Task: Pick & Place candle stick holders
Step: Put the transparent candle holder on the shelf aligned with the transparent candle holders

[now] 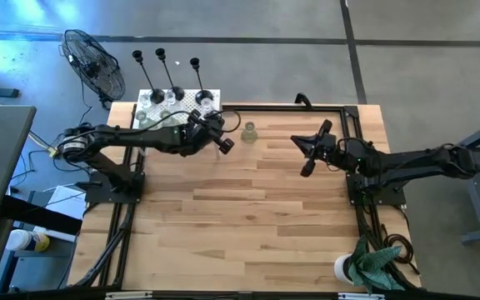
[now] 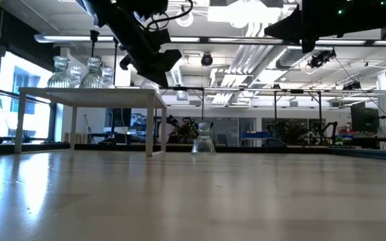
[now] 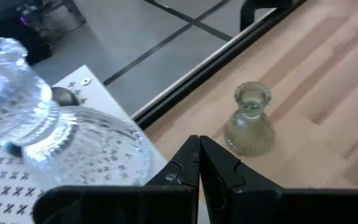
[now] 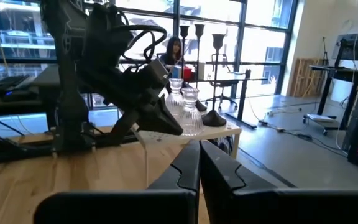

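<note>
One squat clear-greenish glass candle stick holder [image 1: 249, 132] stands upright on its base on the wooden table near the far edge; it also shows in the left wrist view [image 3: 250, 121] and the low view [image 2: 203, 139]. Three black holders [image 1: 176, 93] and other glass holders [image 3: 42, 137] stand on a small white stand [image 1: 152, 107] at the far left. My left gripper [image 1: 223, 143] is shut and empty, above the table just left of the lone glass holder, by the stand's edge. My right gripper [image 1: 308, 154] is shut and empty, above the table to the holder's right.
A black frame rail [image 1: 307, 107] runs along the table's far and side edges. A fan [image 1: 94, 62] stands on the floor beyond the far left corner. A white cup with green cloth [image 1: 365, 265] is at the near right corner. The middle and near table are bare wood.
</note>
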Controlling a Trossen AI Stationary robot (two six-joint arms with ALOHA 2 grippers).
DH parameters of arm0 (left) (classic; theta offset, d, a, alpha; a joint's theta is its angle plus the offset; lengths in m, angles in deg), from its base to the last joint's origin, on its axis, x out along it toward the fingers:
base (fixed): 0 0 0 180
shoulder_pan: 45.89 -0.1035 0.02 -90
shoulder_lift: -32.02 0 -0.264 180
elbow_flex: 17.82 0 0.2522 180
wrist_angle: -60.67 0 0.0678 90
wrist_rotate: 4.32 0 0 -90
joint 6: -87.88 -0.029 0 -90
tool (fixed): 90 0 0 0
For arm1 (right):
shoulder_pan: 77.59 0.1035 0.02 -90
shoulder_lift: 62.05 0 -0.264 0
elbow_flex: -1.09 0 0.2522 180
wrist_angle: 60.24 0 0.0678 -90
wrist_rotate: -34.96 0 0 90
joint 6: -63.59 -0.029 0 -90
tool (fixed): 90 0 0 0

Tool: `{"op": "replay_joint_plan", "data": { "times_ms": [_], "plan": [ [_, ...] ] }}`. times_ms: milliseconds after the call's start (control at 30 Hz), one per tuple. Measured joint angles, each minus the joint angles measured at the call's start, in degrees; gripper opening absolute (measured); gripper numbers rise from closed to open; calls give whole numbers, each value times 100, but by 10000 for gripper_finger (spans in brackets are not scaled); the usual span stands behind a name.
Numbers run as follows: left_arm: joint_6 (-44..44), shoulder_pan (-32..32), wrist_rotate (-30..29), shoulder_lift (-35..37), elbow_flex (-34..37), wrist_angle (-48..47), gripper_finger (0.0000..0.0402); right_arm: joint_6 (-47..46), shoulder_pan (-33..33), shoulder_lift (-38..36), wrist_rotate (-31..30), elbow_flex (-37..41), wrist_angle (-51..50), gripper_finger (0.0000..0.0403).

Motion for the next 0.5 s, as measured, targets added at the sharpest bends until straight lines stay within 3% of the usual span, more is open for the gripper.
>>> {"op": "replay_joint_plan", "data": {
  "times_ms": [300,500],
  "plan": [
    [-182,-29,-607,0,-2,-77,1,0,0,3,0,0,24,1],
    [-195,-306,-519,0,-2,-141,1,-42,0,5,22,0,3,1]
  ]
}}
